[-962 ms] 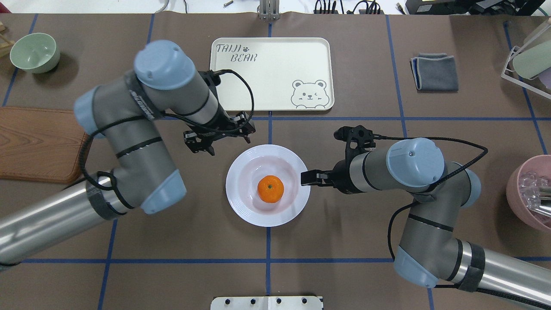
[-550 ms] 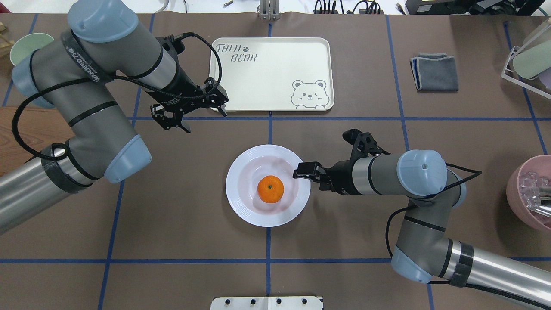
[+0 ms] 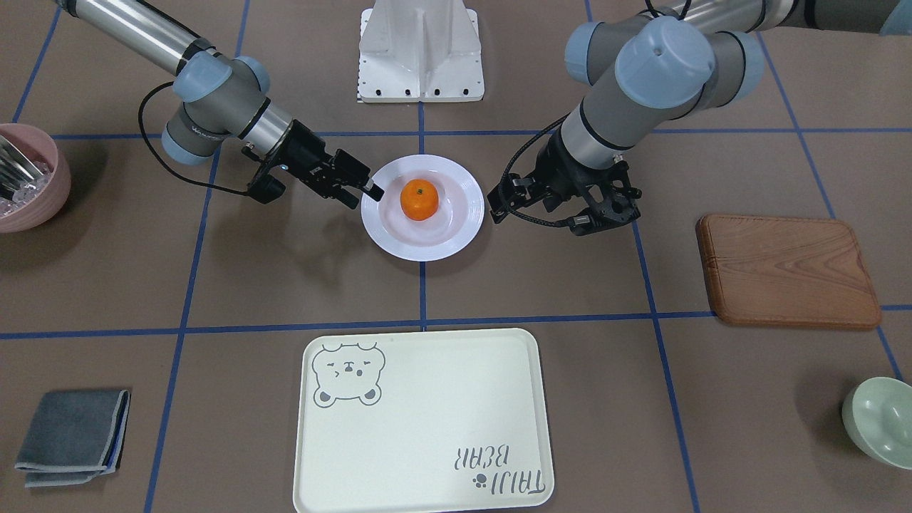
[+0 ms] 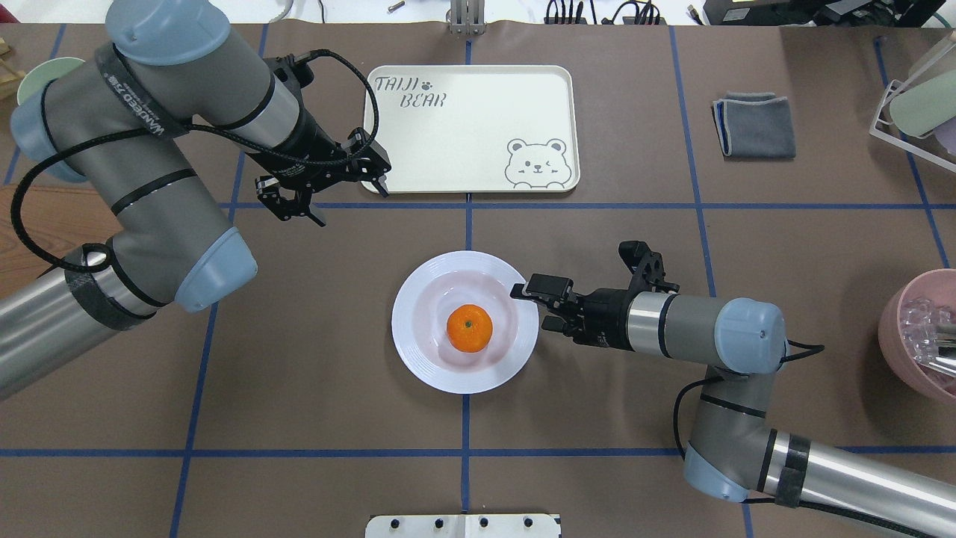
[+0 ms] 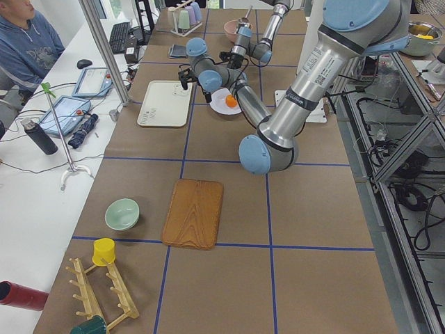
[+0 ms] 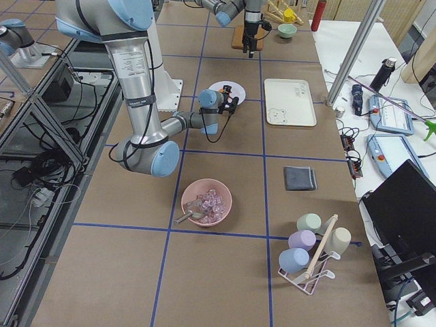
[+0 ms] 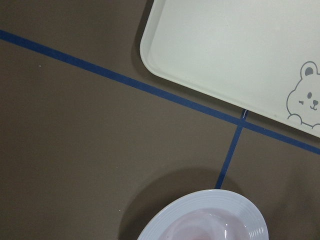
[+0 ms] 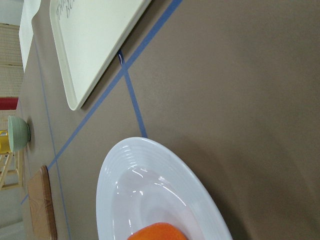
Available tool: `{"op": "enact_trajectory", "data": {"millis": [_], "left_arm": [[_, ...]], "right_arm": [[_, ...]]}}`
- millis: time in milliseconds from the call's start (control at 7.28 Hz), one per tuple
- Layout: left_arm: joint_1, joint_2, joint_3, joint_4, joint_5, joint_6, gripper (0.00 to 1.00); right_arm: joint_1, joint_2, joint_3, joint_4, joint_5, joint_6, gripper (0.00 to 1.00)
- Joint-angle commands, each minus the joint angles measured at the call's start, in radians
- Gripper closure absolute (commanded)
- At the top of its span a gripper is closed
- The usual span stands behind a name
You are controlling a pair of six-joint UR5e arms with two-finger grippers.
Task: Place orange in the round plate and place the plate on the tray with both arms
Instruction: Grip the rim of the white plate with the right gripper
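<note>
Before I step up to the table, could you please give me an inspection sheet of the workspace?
Surface: brown table with a blue tape grid; no spills seen.
Job's things: orange lies in the round plate; the plate stands on the table, not yet on the tray, which is bare.
Clutter: wooden board, green bowl, grey cloth, pink bowl with contents, cup rack.
Tools: left tool open, empty, by the tray's corner; right tool open at the plate's rim.
Cables: black cables loop off both wrists; none touches the plate.
Surroundings: person seated at a side desk.
</note>
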Motion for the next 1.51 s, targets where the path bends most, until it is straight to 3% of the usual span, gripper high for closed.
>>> {"op": "enact_trajectory", "data": {"millis": [0,824,1237,1374], "left_arm": [[-0.004,0.000,0.000,0.000,0.000,0.000,0.02],[-0.006,0.000,-0.029,0.006,0.000,0.000,0.02],[-0.006,0.002,-0.035,0.008,0.000,-0.002,0.02],[-0.006,0.000,-0.034,0.008,0.001,-0.002,0.02]], "right_arm": [[-0.017,0.002,-0.020,0.017,-0.022,0.010,0.02],[-0.073,0.011,-0.038,0.017,-0.051,0.013,0.53],[-0.074,0.012,-0.031,0.025,-0.051,0.016,1.00],[-0.071,0.012,-0.023,0.050,-0.051,0.036,1.00]]}}
